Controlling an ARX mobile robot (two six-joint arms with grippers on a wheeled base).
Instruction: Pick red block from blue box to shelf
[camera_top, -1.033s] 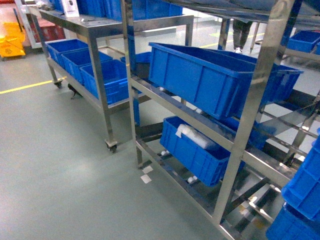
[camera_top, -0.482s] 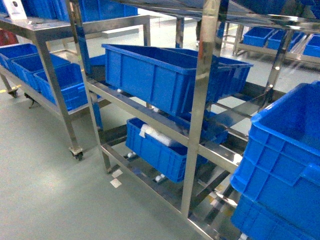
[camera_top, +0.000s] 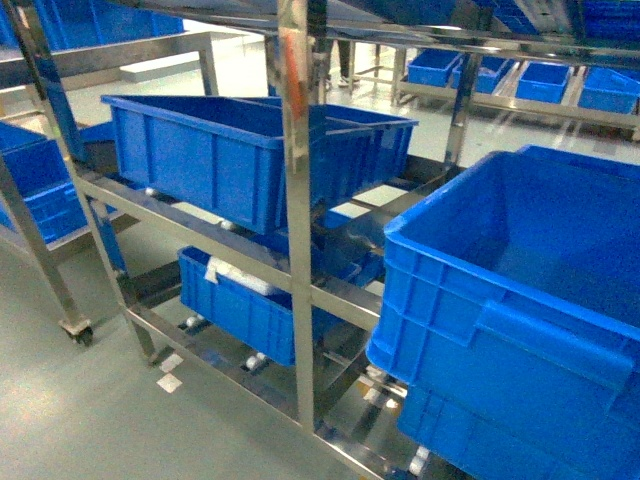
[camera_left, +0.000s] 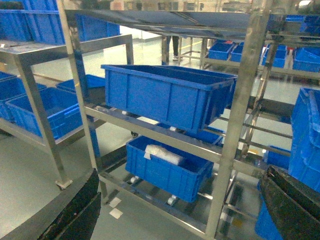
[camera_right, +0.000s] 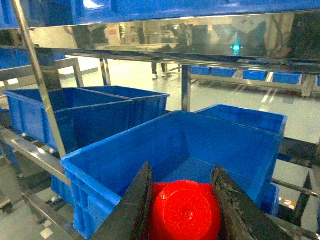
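The right gripper (camera_right: 182, 207) is pinching the red block (camera_right: 185, 212) between its jaws, hovering near a blue crate (camera_right: 165, 150) on the shelf (camera_top: 296, 200). The left gripper (camera_left: 180, 205) is hanging spread, empty. Releasing here risks dropping the block into the crate.

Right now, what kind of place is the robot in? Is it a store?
Probably a warehouse or factory stockroom, not a store: tall steel shelf racks hold rows of big blue crates, with a bare grey floor and more racks behind.
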